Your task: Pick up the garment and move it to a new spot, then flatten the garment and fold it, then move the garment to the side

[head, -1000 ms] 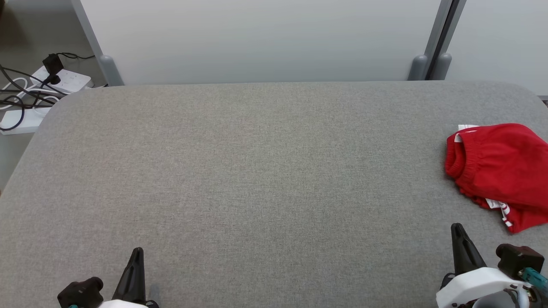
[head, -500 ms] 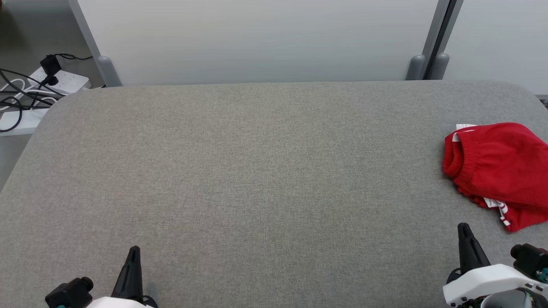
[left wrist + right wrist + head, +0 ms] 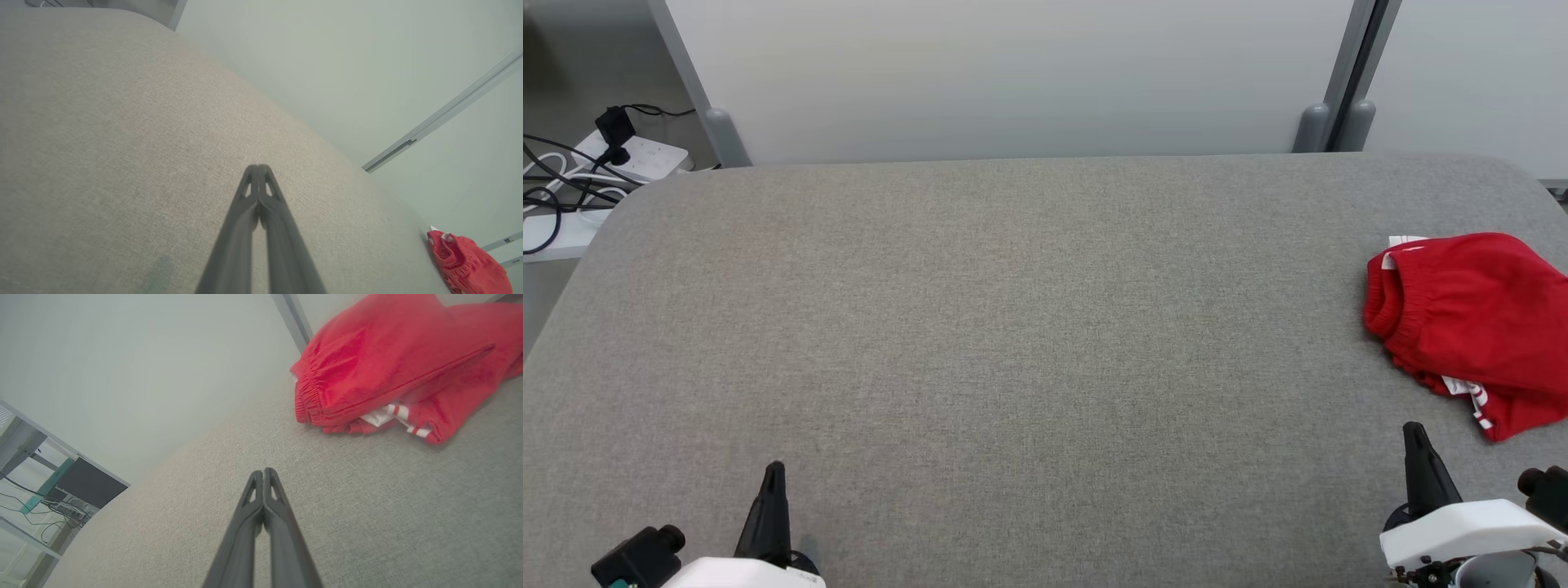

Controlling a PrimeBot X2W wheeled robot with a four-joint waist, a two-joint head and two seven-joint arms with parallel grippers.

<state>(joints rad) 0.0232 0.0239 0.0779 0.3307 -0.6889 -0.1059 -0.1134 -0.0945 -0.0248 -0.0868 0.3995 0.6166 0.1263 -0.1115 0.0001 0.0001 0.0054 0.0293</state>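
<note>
The garment [image 3: 1478, 327] is a red pair of shorts with white trim, folded over in a loose bundle at the right edge of the grey table [image 3: 1013, 327]. It also lies at the upper right in the right wrist view, garment [image 3: 392, 363], and small at the lower right in the left wrist view, garment [image 3: 466, 263]. My right gripper [image 3: 1414, 433] is shut and empty, just in front of the bundle near the table's front right. My left gripper [image 3: 774, 470] is shut and empty at the front left, far from the garment. Both pairs of fingers meet at their tips: left gripper [image 3: 258, 167], right gripper [image 3: 263, 471].
A pale partition wall [image 3: 1013, 73] with grey posts [image 3: 1327, 122] stands behind the table. On the floor at the far left lie a white power strip [image 3: 637, 155] and tangled cables [image 3: 556, 196]. The table's wide middle is bare grey fabric.
The head camera has shifted slightly, so the scene has slid left. Both grippers sit a little farther apart in the view. The garment has not moved.
</note>
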